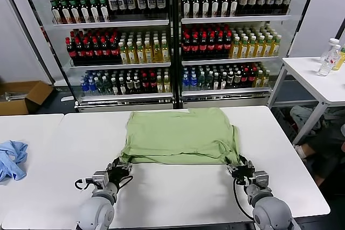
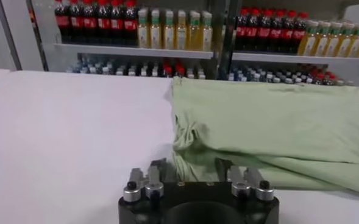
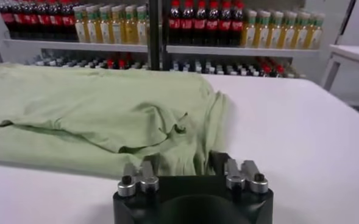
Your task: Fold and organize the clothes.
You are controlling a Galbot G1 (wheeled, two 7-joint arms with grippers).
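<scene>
while the green shirt [image 1: 180, 136] lies mid-frame on the table [image 1: 178, 187], left claw [image 1: 119, 169] and right claw [image 1: 239, 168] sit at its near corners — neither pinches cloth yet. lift both corners evenly — keep the hem taut.

Both arms are seen at the bottom of the head view, reaching forward. The left gripper [image 1: 123, 166] is placed lower left of centre, the right gripper [image 1: 237, 166] lower right. Neither is gripping yet.
</scene>
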